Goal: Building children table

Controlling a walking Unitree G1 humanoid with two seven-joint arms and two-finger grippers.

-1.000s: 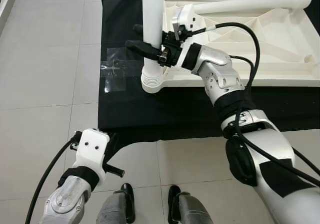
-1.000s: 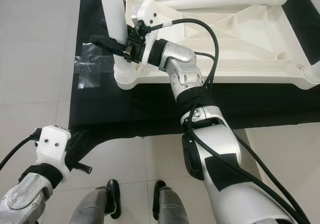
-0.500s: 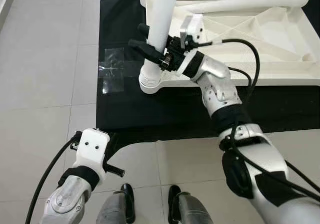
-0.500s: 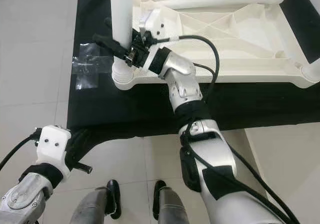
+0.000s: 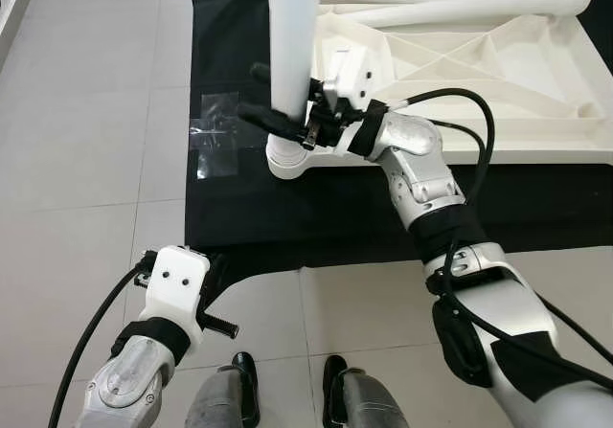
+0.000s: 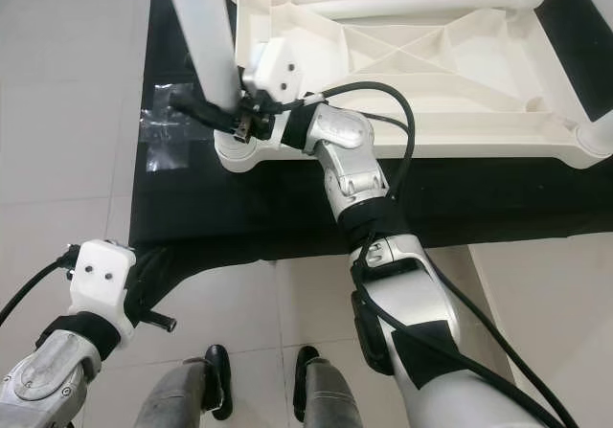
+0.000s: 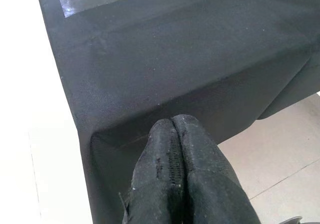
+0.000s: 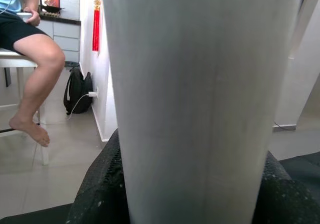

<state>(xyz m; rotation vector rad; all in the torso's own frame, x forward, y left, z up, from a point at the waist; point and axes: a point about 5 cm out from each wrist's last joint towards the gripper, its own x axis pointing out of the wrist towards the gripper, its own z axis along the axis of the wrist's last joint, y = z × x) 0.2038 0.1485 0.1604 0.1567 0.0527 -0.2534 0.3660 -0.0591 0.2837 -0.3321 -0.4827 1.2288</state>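
The upright table leg [image 5: 292,55] runs off the picture's top edge, its upper end unseen.

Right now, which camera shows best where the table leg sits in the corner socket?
The left eye view: the table leg stands in the socket at the upturned tabletop's corner, with the right gripper clamped around it. The right eye view shows the same. The right wrist view shows the leg's bare shaft close up.

A home: pale tiled floor [image 5: 86,112], a person [image 8: 35,53] seated barefoot on a white stool, a backpack [image 8: 76,91] by the wall, a charger plugged in, and a red hanging ornament [image 8: 95,13].
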